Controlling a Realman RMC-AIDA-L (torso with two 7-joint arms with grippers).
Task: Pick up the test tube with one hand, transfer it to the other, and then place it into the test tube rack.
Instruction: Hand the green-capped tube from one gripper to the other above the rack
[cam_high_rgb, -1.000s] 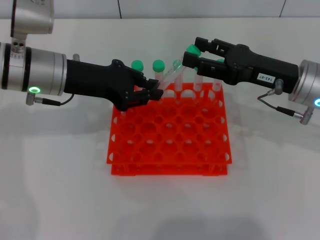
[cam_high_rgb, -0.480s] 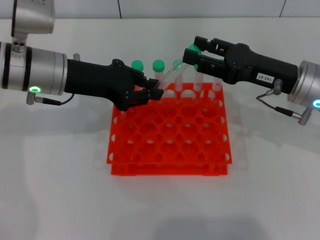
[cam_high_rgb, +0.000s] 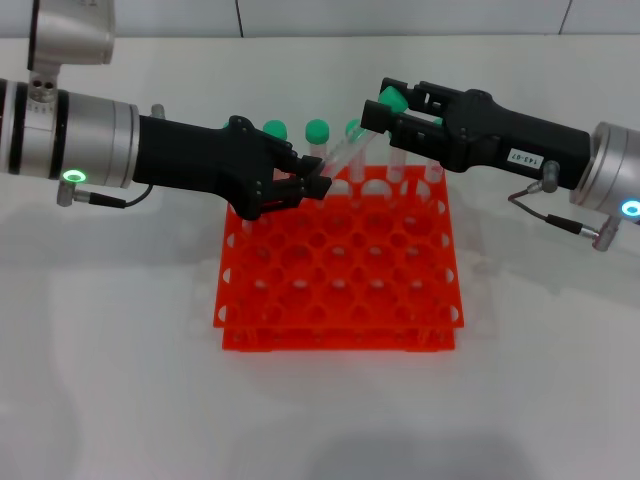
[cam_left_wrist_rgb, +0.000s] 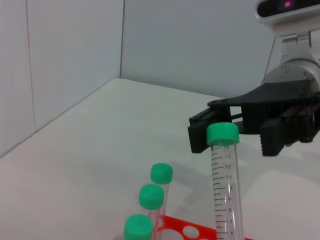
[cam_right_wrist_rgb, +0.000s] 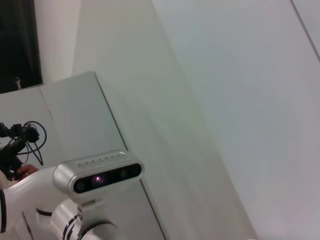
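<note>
Left wrist view: clear graduated test tube (cam_left_wrist_rgb: 224, 190), green-capped, upright.

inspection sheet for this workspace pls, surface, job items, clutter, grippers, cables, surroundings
surface: white table, bare around the rack
test tube rack: orange-red, flat on the table, most holes unfilled
test tube: tilted in the air over the rack's far edge, lower end in the left gripper, green cap at the right gripper
other tubes: green-capped, upright in the rack's far row
clutter: nothing seen
left gripper: shut on the tube's lower end
right gripper: open, fingers either side of the cap
cables: short black loops by each wrist, off the rack
surroundings: pale wall panels
</note>
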